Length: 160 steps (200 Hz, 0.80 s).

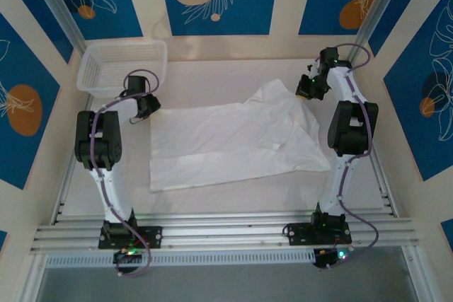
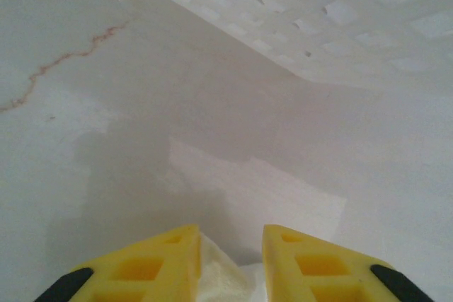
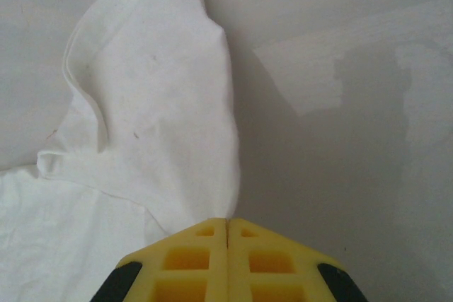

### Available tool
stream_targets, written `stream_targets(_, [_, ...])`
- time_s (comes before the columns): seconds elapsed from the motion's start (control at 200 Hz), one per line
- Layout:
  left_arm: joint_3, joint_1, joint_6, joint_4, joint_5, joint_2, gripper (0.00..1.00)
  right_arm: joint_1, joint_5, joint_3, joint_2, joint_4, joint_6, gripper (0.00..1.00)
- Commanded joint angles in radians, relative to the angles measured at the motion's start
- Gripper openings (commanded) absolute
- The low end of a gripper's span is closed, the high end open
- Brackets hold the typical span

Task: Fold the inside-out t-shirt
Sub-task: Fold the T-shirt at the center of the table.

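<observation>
The inside-out t-shirt [image 1: 233,143] is plain white and lies spread across the middle of the table. Its far right part is pulled up into a peak toward my right gripper [image 1: 306,90]. In the right wrist view that gripper [image 3: 227,221] is shut, with the edge of the t-shirt [image 3: 163,104] running in between its yellow fingertips. My left gripper [image 1: 148,109] sits at the shirt's far left corner. In the left wrist view its jaws [image 2: 231,235] stand apart, with a fold of the white t-shirt [image 2: 219,281] between them, against the left finger.
A white plastic mesh basket [image 1: 120,68] stands at the far left corner, just beyond my left gripper, and its wall [image 2: 340,12] shows close ahead. Aluminium rails [image 1: 226,231] run along the near edge. Bare table lies right of the shirt [image 3: 368,175].
</observation>
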Motion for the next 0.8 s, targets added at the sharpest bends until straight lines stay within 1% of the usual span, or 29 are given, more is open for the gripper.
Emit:
stream_targets(0.0, [0.029, 0.005, 0.036, -0.071, 0.017, 0.082, 0.24, -0.003, -0.033, 0.021, -0.046, -0.017, 0.015, 0.00])
stream_targets(0.085, [0.024, -0.002, 0.039, -0.075, 0.024, 0.081, 0.15, -0.006, -0.037, 0.023, -0.049, -0.015, 0.017, 0.00])
stream_targets(0.215, [-0.003, -0.017, 0.033, -0.080, 0.009, 0.062, 0.13, -0.008, -0.043, 0.025, -0.054, -0.014, 0.020, 0.00])
stream_targets(0.295, [-0.009, -0.018, 0.022, -0.086, -0.003, 0.057, 0.09, -0.008, -0.045, 0.023, -0.057, -0.013, 0.019, 0.00])
stream_targets(0.35, [-0.002, -0.018, 0.019, -0.099, -0.011, 0.060, 0.04, -0.008, -0.044, 0.022, -0.058, -0.012, 0.020, 0.00])
stream_targets(0.38, [0.004, -0.020, 0.017, -0.108, -0.017, 0.062, 0.00, -0.008, -0.045, 0.021, -0.059, -0.013, 0.021, 0.00])
stream_targets(0.455, [0.003, -0.020, 0.014, -0.114, -0.020, 0.061, 0.00, -0.009, -0.044, 0.019, -0.064, -0.013, 0.021, 0.00])
stream_targets(0.575, [-0.031, -0.020, 0.015, -0.080, -0.017, 0.029, 0.00, -0.012, -0.043, 0.013, -0.070, -0.005, 0.026, 0.00])
stream_targets(0.68, [-0.065, -0.020, 0.021, -0.049, -0.021, -0.048, 0.00, -0.018, -0.032, -0.004, -0.086, 0.010, 0.040, 0.00])
stream_targets(0.795, [-0.099, -0.018, 0.011, -0.059, -0.065, -0.140, 0.00, -0.056, -0.012, -0.073, -0.128, 0.076, 0.116, 0.00])
